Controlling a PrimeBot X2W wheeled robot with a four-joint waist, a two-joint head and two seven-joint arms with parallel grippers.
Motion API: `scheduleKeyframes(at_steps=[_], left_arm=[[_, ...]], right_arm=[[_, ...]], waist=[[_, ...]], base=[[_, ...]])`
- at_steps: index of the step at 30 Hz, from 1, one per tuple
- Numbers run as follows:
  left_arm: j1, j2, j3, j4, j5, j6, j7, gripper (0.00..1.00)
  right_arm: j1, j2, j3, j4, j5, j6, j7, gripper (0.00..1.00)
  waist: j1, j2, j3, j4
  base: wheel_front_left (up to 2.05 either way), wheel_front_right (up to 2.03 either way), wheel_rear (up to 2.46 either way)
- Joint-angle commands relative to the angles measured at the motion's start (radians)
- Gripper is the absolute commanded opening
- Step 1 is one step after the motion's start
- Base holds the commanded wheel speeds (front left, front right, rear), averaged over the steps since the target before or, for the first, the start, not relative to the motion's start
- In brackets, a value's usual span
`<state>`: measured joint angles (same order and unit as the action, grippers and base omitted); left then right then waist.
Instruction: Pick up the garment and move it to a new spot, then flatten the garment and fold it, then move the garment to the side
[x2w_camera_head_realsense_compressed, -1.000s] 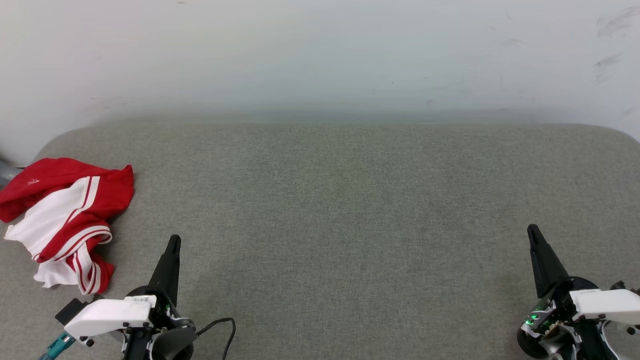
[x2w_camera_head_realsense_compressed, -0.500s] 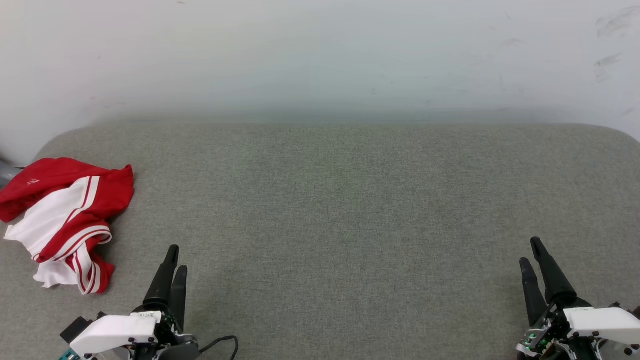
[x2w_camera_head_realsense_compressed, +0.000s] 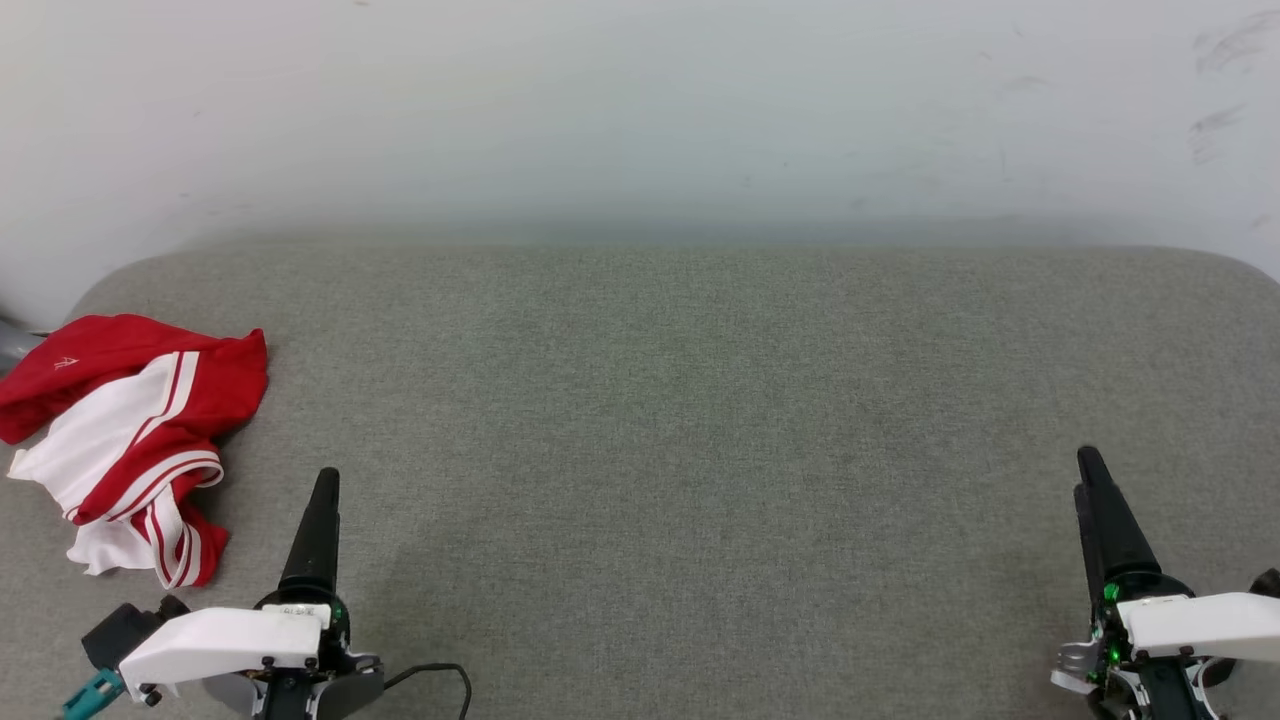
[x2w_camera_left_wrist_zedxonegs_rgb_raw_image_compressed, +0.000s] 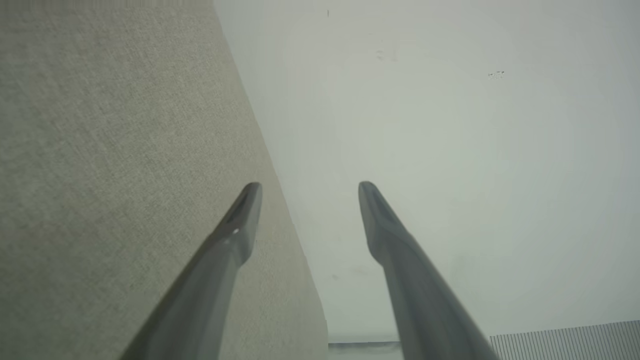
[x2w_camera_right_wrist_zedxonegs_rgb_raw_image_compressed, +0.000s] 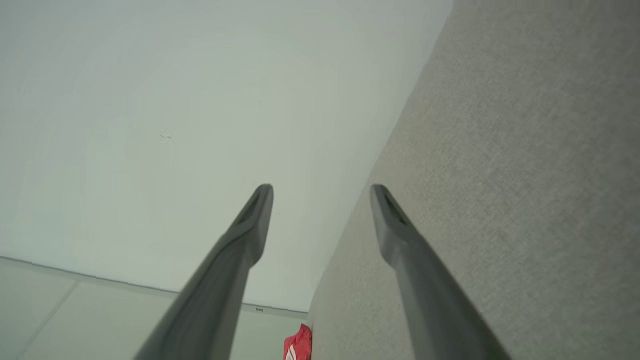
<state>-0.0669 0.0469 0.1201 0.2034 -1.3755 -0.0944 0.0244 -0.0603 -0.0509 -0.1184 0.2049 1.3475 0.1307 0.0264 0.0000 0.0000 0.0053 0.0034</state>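
Observation:
The garment lies crumpled in a red and white heap at the far left edge of the grey cloth-covered table. A red scrap of the garment also peeks in at the bottom of the right wrist view. My left gripper hovers well above the table at the front left, just right of the heap and apart from it. Its fingers stand open with nothing between them. My right gripper is at the front right, far from the garment, and is open and empty too.
A pale wall rises behind the table's back edge. A black cable loops by my left wrist at the front. The wide grey surface stretches between the two grippers.
Both grippers went from shut to open, and their wrists turned so the fingers now line up edge-on in the head view. The garment has not moved.

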Motion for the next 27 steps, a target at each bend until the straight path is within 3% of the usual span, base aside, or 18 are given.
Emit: scheduleKeyframes(at_steps=[1, 13, 27], left_arm=[[-0.021, 0.002, -0.003, -0.032, 0.043, 0.010, -0.010, 1.00], [-0.008, 0.003, -0.049, -0.098, 0.310, 0.096, -0.058, 1.00], [0.006, 0.003, -0.088, -0.111, 0.563, 0.149, -0.107, 1.00]], right_arm=[[-0.013, -0.001, 0.001, -0.033, -0.048, 0.000, -0.011, 1.00], [0.000, 0.000, 0.036, -0.110, -0.358, 0.000, -0.059, 1.00], [0.020, 0.000, 0.072, -0.129, -0.633, 0.000, -0.108, 1.00]], waist=[[0.0000, 0.0000, 0.000, 0.000], [0.0000, 0.0000, 0.001, 0.003], [0.0000, 0.0000, 0.000, 0.007]], base=[[0.00, 0.00, 0.00], [0.00, 0.00, 0.00], [0.00, 0.00, 0.00]])
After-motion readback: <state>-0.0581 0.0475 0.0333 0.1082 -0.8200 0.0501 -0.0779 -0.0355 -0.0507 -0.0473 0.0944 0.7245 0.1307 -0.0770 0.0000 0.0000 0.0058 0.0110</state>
